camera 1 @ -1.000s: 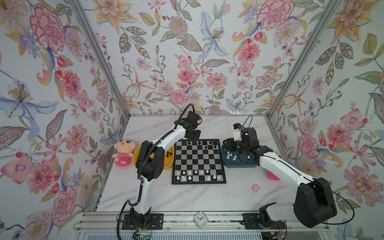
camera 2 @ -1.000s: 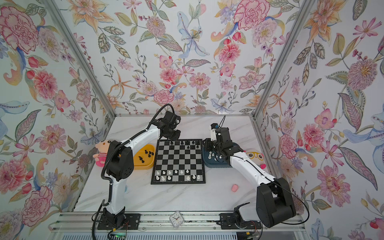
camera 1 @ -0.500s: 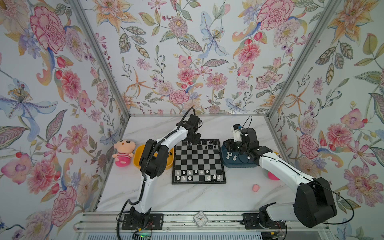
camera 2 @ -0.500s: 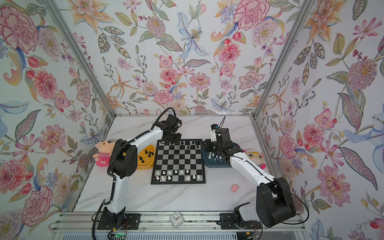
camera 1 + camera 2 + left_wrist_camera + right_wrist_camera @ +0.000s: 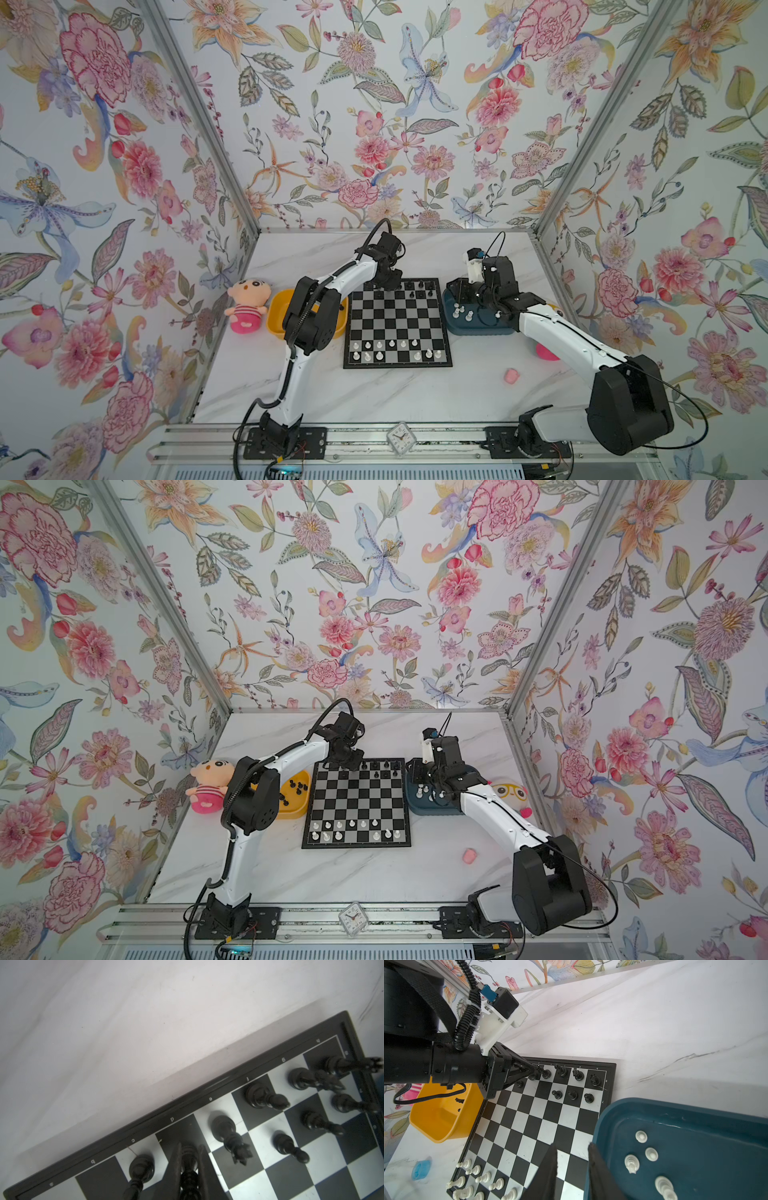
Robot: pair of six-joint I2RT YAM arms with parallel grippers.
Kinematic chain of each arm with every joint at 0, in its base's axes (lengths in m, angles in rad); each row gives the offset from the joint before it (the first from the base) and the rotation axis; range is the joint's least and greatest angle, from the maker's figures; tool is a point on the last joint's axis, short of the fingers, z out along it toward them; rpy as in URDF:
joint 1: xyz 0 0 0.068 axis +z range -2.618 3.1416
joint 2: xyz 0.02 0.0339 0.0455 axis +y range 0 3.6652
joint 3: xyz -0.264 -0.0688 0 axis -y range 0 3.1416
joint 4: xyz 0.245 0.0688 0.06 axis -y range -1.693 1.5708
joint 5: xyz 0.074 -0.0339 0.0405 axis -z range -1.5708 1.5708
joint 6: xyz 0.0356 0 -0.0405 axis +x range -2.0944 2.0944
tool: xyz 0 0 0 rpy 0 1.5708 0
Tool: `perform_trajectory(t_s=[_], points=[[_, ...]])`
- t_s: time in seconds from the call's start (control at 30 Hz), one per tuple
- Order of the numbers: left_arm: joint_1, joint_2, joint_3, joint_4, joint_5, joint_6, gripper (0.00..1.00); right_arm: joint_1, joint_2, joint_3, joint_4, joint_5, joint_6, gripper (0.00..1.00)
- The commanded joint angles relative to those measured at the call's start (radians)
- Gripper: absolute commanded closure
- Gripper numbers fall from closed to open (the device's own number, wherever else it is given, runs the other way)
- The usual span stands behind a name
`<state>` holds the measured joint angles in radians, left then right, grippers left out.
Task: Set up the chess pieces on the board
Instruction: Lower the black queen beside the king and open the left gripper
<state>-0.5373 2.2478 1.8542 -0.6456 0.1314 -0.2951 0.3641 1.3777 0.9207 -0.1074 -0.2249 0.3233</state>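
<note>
Floral-papered walls point(image 5: 374, 584) enclose a white marble surface point(image 5: 353, 879). You see the board point(image 5: 357, 800) lying flat at its middle, with a yellow tray point(image 5: 296, 812) touching its edge on the left arm's side and a dark blue tray point(image 5: 432, 810) just beside it on the right arm's side. The left hand point(image 5: 189, 1150) reaches over the board's far edge, with its fingers pinching a black piece point(image 5: 188, 1178). That piece is upright over the dark square lettered d in the back row, between neighbours on c and e; you cannot tell whether its base touches the square. Other black pieces point(image 5: 375, 765) stand in the two far rows, mostly toward the right arm's side, and a few lie in the yellow tray. White pieces point(image 5: 340, 825) stand in the two near rows, with gaps. The right hand point(image 5: 572, 1147) hangs over the line where the board meets the dark blue tray, fingers parted with nothing between them. Four more white ones show in that tray in the right wrist view.
</note>
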Motion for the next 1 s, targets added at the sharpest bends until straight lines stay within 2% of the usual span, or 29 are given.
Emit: perform_trajectory(t_s=[0.0,0.4,0.7,0.97], points=[[-0.005,0.023,0.038,-0.005,-0.002,0.019,0.88,-0.007,-0.007,-0.008,0.012,-0.009,0.013,0.73],[-0.001,0.046,0.062,-0.022,-0.004,0.021,0.87,-0.007,-0.006,-0.003,0.006,-0.009,0.011,0.73],[0.0,0.047,0.062,-0.029,-0.009,0.02,0.67,-0.008,-0.008,-0.005,0.007,-0.012,0.013,0.73],[0.0,0.032,0.059,-0.026,-0.015,0.019,0.63,-0.008,-0.012,-0.006,0.005,-0.01,0.014,0.72]])
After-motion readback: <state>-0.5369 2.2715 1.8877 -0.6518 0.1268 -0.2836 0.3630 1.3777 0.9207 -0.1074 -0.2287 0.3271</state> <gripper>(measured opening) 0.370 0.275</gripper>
